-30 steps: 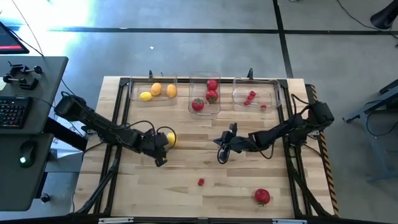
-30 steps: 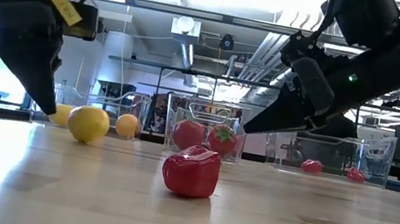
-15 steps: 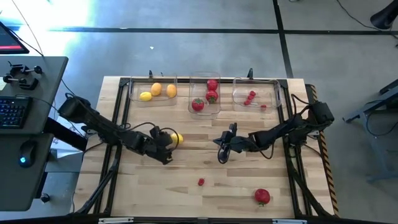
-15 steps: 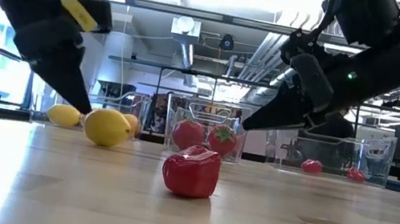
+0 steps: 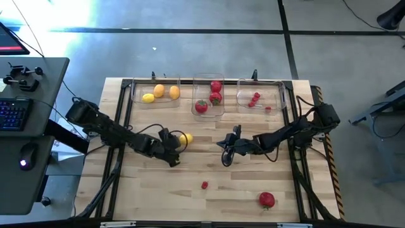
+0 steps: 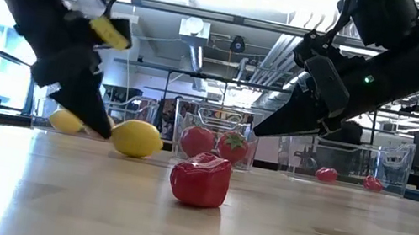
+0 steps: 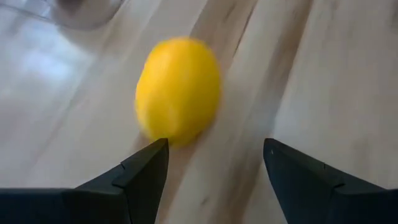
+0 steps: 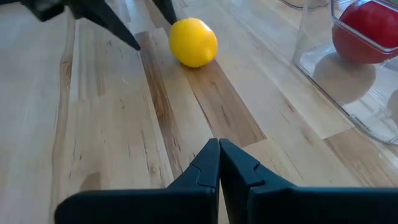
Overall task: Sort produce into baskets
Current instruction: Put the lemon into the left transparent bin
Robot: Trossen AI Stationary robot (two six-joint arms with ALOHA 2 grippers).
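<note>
from above, the left pincer (image 5: 174, 151) sits open on the surface just beside a loose lemon (image 5: 185, 139), short of the three baskets (image 5: 155, 94) along the far edge. the right pincer (image 5: 226, 152) rests closed mid-surface. at table height, the lemon (image 6: 137, 138) lies beside dark fingers. the left wrist view shows parted fingers (image 7: 140, 174) short of the lemon (image 7: 178, 89), not touching it.

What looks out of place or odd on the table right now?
Three fruits lie outside the baskets: a yellow lemon loose on the wood just beyond the open left gripper, unheld, plus a small red berry and a larger red fruit near the front edge. Nothing looks spilled or damaged.
</note>
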